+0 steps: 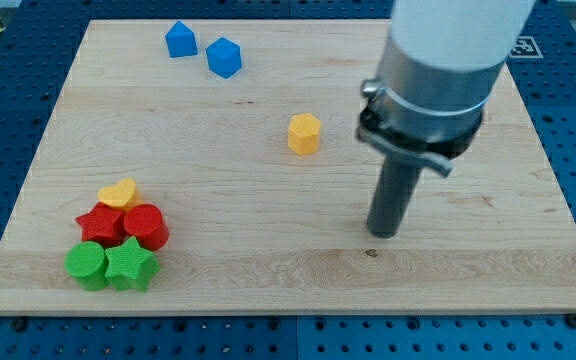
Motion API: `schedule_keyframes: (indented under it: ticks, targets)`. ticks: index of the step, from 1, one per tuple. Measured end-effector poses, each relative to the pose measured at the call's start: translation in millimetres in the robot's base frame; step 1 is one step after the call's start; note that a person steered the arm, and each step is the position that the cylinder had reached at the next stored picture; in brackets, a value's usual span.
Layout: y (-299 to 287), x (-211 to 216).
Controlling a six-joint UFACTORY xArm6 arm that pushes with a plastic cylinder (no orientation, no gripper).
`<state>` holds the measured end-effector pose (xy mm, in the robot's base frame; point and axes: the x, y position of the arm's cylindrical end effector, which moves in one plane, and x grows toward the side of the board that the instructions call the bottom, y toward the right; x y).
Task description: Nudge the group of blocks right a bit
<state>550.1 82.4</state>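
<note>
A tight group of blocks sits at the view's bottom left: a yellow heart [119, 192], a red star [101, 224], a red cylinder [147, 226], a green cylinder [87, 264] and a green star [131, 265]. My tip [383, 233] rests on the board at the lower right of centre, far to the right of the group, touching no block. A yellow hexagonal block [304, 133] stands alone near the middle, up and left of my tip.
Two blue blocks lie near the view's top left: a blue pentagon-like block [180, 39] and a blue cube [224, 57]. The wooden board [268, 280] lies on a blue perforated table. The arm's grey body [438, 70] hangs over the upper right.
</note>
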Motion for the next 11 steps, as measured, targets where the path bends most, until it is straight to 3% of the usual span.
schedule_keyframes:
  ticks: [2, 4, 5, 6, 7, 8, 10, 11]
  targets:
    - [-110, -53]
    - [-312, -111]
    - [-386, -109]
    - [-387, -97]
    - [-387, 5]
    - [-377, 66]
    - [-272, 68]
    - [-233, 46]
